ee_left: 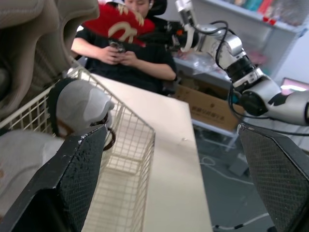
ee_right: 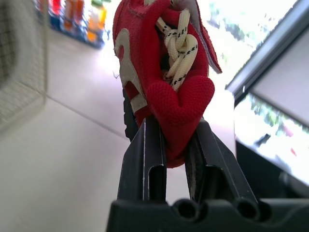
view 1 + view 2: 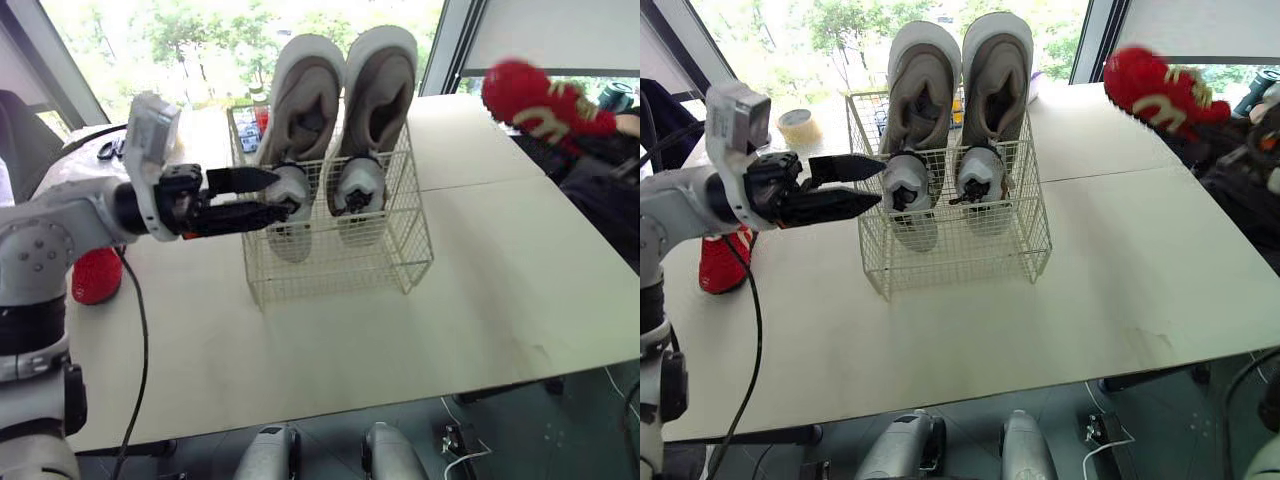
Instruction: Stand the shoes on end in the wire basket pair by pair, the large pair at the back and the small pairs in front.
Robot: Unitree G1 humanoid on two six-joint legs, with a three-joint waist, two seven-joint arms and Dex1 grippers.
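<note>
Red shoe [image 2: 166,92] clamped in right fingers [image 2: 147,154] | left fingers [image 1: 79,169] spread apart beside wire basket [image 3: 400,250]

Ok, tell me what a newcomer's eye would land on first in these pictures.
The large grey pair stands on end at the back of the wire basket in the middle of the table, with a small grey pair upright in front of it. Up at the right, the right gripper holds a bright red shoe in the air, while the open left gripper hovers by the basket's left side.
</note>
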